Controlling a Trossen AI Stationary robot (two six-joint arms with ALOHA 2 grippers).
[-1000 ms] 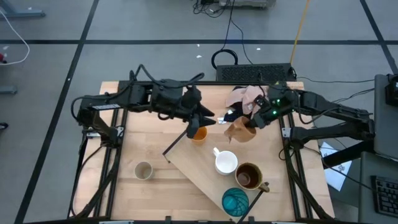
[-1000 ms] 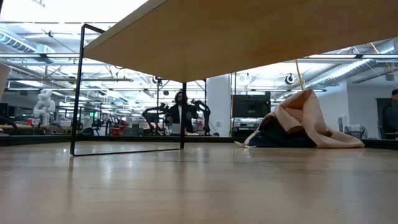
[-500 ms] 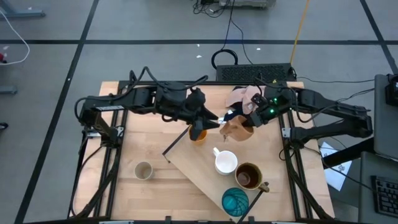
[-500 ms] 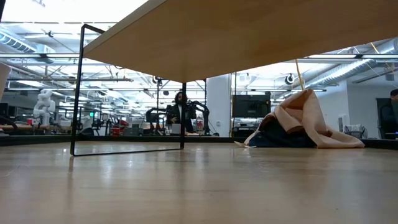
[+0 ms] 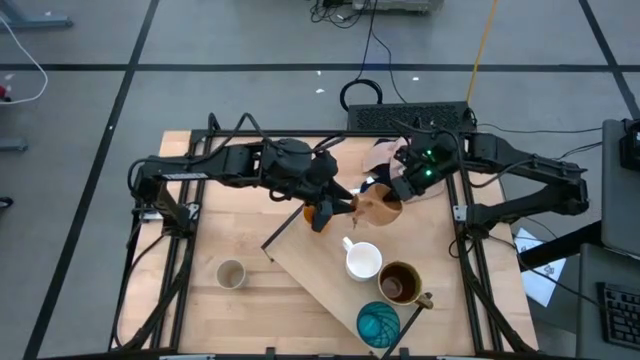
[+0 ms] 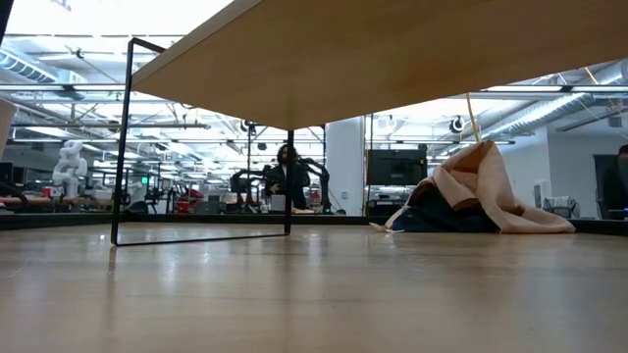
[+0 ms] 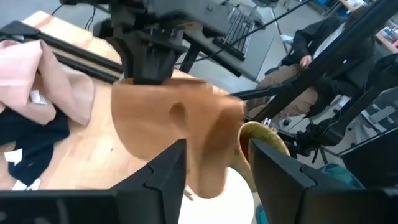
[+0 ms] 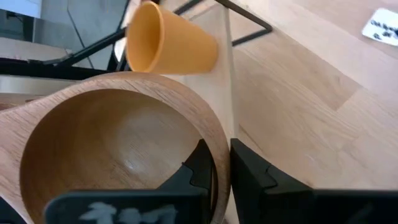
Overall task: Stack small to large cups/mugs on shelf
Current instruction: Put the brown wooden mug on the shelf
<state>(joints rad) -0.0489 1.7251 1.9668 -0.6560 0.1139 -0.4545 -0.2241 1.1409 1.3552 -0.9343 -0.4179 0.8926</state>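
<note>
Above the shelf [image 5: 330,270]: tan wooden cup [image 5: 380,207], rigid, light; right hand [image 5: 398,192] pinches its rim; left hand [image 5: 322,212] part open around its handle.

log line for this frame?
left gripper: part open, empty, near shelf end | right gripper: shut on tan cup rim, beside it

On the shelf [image 5: 330,285], the white mug [image 5: 363,262], brown mug [image 5: 399,284] and teal cup [image 5: 378,324] apparently form a row, with the beige-grey cup [image 5: 231,274] off to their left.
</note>
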